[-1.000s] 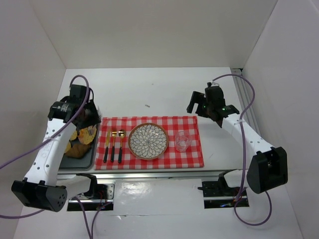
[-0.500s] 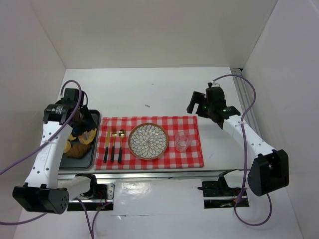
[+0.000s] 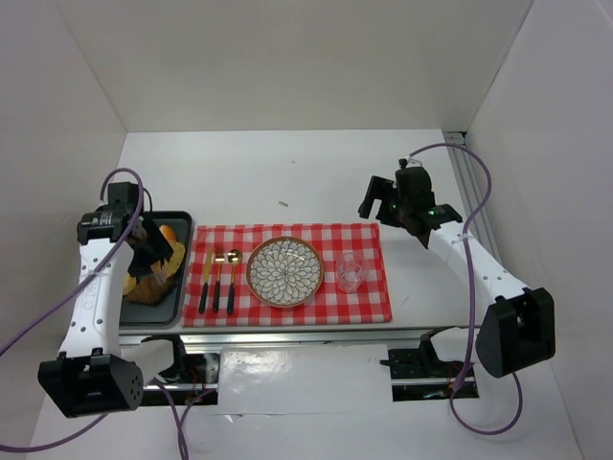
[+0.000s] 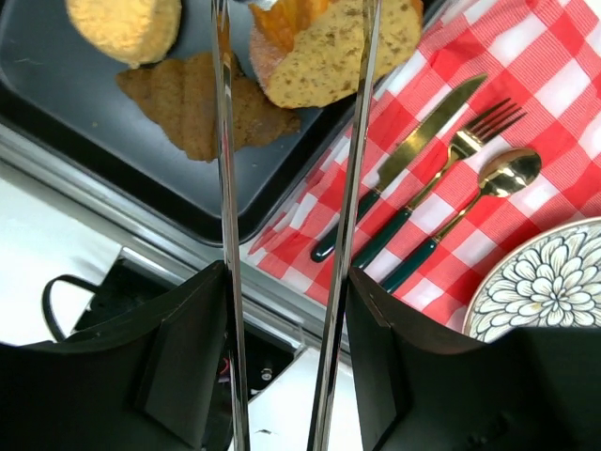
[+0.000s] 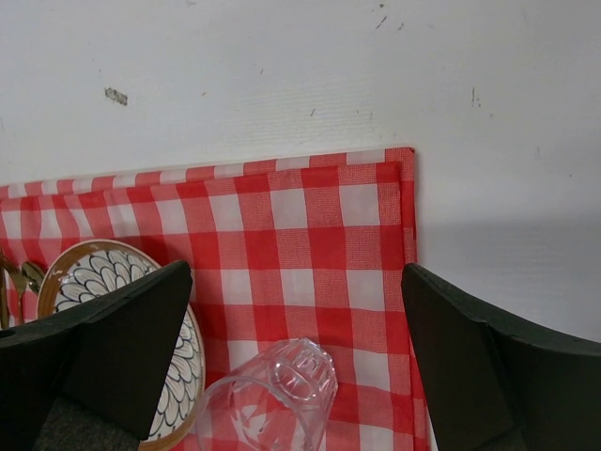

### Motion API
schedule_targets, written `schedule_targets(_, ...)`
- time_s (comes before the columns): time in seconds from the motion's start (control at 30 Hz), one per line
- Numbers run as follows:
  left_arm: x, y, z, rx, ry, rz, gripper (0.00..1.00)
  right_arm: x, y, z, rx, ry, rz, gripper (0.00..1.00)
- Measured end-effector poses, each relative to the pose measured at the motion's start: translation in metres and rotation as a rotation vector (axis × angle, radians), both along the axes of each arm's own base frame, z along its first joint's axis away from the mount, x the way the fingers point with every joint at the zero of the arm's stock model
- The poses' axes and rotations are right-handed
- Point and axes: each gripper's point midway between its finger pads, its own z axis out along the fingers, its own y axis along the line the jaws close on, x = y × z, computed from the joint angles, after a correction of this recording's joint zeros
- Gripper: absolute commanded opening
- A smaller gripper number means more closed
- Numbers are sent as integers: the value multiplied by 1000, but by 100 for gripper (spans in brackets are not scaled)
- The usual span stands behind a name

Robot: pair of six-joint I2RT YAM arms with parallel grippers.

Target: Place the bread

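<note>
The bread [image 4: 324,58], a tan slice with a darker crust, lies at the edge of the dark tray [image 4: 84,122] next to an orange item [image 4: 282,21]. My left gripper [image 4: 286,282] is part open, holding metal tongs [image 4: 223,169], whose two arms reach out over the bread; their tips are cut off by the frame's top edge, so I cannot tell if they touch it. In the top view the left gripper [image 3: 146,251] hovers over the tray [image 3: 172,311]. My right gripper [image 3: 378,203] is open and empty above the cloth's far right corner. The patterned plate [image 3: 284,271] sits mid-cloth.
A croissant [image 4: 197,103] and a yellowish bun [image 4: 127,23] share the tray. A knife [image 4: 404,160], fork [image 4: 455,155] and spoon [image 4: 493,178] lie on the red checked cloth [image 3: 364,297] left of the plate. A clear glass [image 5: 272,395] stands right of it.
My left arm has swung left and towards the near edge, bringing the tongs over the tray; the orange item now shows. The right arm has not moved.
</note>
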Motion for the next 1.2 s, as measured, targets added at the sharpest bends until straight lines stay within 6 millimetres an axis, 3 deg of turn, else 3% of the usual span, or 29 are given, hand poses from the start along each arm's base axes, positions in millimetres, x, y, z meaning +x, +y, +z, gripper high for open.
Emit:
schedule_targets(0.37, 13, -9, -7, -87, -47, -31, 62, 0, 0, 0, 0, 0, 0, 100)
schedule_targets(1.0, 12, 0, -19, -39, -19, -26, 66, 0, 0, 0, 0, 0, 0, 100)
schedule_targets(1.2, 14, -4, -21, -63, -17, -34, 44, 0, 0, 0, 0, 0, 0, 100)
